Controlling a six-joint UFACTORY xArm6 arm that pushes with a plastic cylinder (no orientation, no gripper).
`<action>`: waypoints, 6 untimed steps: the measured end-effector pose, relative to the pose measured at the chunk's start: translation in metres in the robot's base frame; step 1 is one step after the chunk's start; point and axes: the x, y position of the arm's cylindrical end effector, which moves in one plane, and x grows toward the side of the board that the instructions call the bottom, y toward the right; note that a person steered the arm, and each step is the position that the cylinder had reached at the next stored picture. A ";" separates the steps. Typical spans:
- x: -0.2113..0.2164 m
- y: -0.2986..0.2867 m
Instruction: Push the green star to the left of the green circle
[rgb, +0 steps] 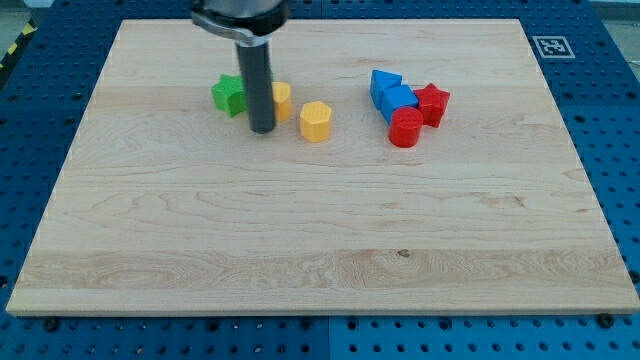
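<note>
While set down on the wooden desk (320, 250), tip (262, 129) just beside the green star (229, 95), on that block's right and slightly toward the view's bottom, with the dark rod rising in front of whatever sits directly behind it. No jaws on this rig, only the plain rod, so nothing to open or close. Green star lying in the upper left part of the desk, apparently touching or nearly touching the rod. No green circle anywhere in sight; possibly hidden behind the rod, between the star and a yellow block (282, 100) peeking out on the rod's right, but impossible to confirm. Further right, a yellow hexagon-like block (315, 121), well apart from a cluster of a blue triangle-like block (384, 83), a blue block (399, 99), a red star (433, 102) and a red round block (406, 128). Judging progress: uncertain, since the reference block stays unseen; if hidden behind the rod, star already roughly on its left, with perhaps only a small tidy-up left.
</note>
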 end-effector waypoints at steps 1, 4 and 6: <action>-0.014 -0.036; -0.072 -0.112; -0.083 -0.108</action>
